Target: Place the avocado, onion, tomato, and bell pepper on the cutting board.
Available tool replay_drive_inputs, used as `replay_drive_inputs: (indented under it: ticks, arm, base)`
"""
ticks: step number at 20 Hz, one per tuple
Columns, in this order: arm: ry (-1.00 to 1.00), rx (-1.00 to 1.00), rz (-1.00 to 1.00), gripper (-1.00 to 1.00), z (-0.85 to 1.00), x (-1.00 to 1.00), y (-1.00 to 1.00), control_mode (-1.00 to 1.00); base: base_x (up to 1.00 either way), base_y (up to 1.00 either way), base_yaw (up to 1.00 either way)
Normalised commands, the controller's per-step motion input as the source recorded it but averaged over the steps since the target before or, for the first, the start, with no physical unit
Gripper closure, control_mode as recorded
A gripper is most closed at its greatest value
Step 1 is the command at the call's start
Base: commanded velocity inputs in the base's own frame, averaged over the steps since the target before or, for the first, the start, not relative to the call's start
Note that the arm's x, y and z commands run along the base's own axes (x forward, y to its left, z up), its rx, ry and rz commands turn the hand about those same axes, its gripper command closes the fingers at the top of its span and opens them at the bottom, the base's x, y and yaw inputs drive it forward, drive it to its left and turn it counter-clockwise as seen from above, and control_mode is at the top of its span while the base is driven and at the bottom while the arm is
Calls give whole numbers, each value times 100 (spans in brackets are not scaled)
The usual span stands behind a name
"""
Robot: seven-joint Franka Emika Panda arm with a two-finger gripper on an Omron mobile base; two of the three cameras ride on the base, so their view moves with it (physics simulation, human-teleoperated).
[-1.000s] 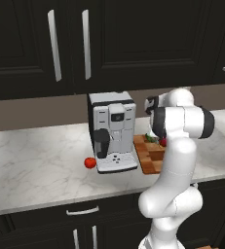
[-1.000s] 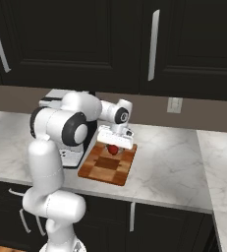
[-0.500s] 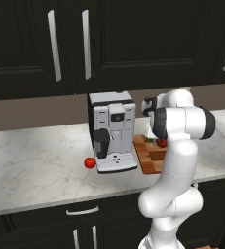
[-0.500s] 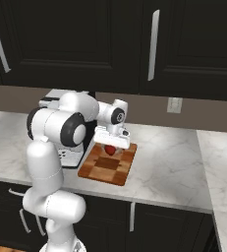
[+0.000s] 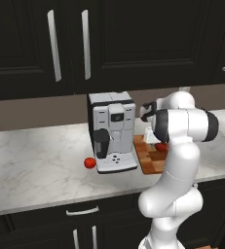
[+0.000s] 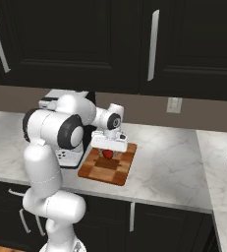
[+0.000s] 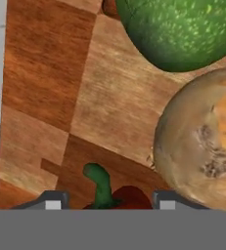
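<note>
Claw [image 7: 107, 201] round one bell pepper [image 7: 122, 197]

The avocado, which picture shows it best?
The hand view: the avocado is big, green and speckled, lying on the cutting board beside the onion. In both base views the arm hides it; I can't pick it out.

Both base views sit behind the arm, left and right, looking forward and down at the counter; they share the cutting board [image 5: 150, 155] and coffee machine [image 5: 111, 131]. Hand view looks straight down, very close above the board's blocks.
</note>
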Motion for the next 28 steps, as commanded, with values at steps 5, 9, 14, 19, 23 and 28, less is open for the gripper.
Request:
replay_drive_inputs:
  ticks: [5, 9, 14, 19, 23, 28]
  arm:
    - [-15, 0, 6, 100, -18, -2, 38, -100]
    - [0, 0, 0, 100, 0, 0, 0, -100]
    - [0, 0, 0, -100, 0, 0, 0, -100]
    - [0, 0, 0, -100, 0, 0, 0, -100]
    - [0, 0, 0, -100, 0, 0, 0, -100]
    - [0, 0, 0, -100, 0, 0, 0, -100]
  base:
    - [0, 0, 0]
    - [0, 0, 0]
    - [0, 0, 0]
    - [0, 0, 0]
    - [0, 0, 0]
    - [0, 0, 0]
